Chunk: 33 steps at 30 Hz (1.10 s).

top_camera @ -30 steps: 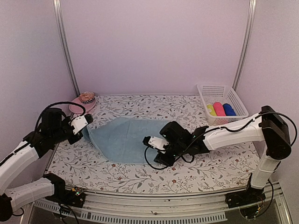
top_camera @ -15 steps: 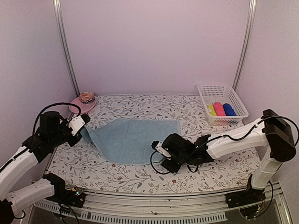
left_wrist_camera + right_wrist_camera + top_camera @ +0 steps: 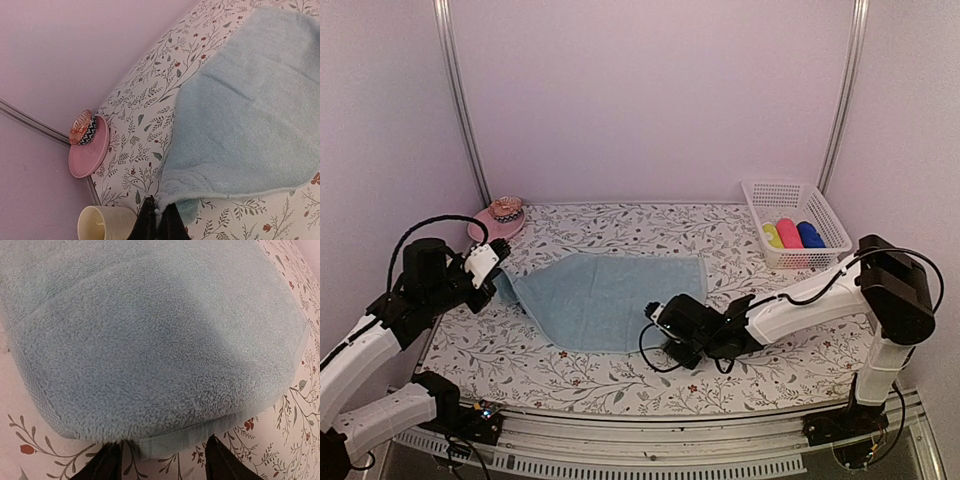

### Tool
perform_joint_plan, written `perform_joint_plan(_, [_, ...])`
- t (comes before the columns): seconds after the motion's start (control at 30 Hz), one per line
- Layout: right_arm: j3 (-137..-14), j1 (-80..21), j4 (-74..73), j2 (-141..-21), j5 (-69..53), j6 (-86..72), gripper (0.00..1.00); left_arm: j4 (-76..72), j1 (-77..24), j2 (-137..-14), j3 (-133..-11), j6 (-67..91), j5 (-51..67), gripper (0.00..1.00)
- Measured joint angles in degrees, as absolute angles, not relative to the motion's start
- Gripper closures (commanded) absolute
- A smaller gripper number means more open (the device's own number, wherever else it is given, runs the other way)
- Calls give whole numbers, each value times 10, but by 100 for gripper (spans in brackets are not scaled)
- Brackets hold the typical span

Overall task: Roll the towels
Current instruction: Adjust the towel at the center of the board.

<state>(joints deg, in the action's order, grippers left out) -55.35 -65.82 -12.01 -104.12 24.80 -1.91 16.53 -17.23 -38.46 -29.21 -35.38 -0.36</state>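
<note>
Towelling of a pale aqua blue, a soft rectangular towel (image 3: 610, 290), lies spread flat near the middle of the floral-patterned table (image 3: 620, 225), its long sides running left to right. The left gripper (image 3: 160, 222) is pinched tight on the towel's left corner, and the cloth bunches slightly where the black fingers meet. The right gripper (image 3: 161, 460) sits low at the towel's near right edge with its two dark fingers spread apart. The folded hem lies on the table between them and nothing is clamped. At the far right stands a white plastic mesh basket (image 3: 780, 184) holding three rolls side by side: a yellow roll (image 3: 772, 236), a pink roll (image 3: 788, 233) and a deep royal blue cloth roll (image 3: 810, 235). A pink plate with a patterned bowl on it rests at the far left corner, well apart from the towel.
</note>
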Motion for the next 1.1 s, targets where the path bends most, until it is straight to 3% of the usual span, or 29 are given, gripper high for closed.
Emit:
perform_joint_plan(0.27, [-592, -634, -112, -1078, 211, 5, 96, 165, -172, -379, -292, -350, -3, 100])
perform_joint_plan(0.6, [-602, -613, -172, -1050, 128, -11, 98, 168, -172, -398, -309, -352, -15, 100])
perform_joint_plan(0.9, [-583, -575, -171, -857, -22, -19, 98, 164, -171, -414, -359, -367, -63, 100])
perform_joint_plan(1.1, [-636, -542, -170, -908, -71, -16, 98, 161, -171, -426, -359, -364, -60, 100])
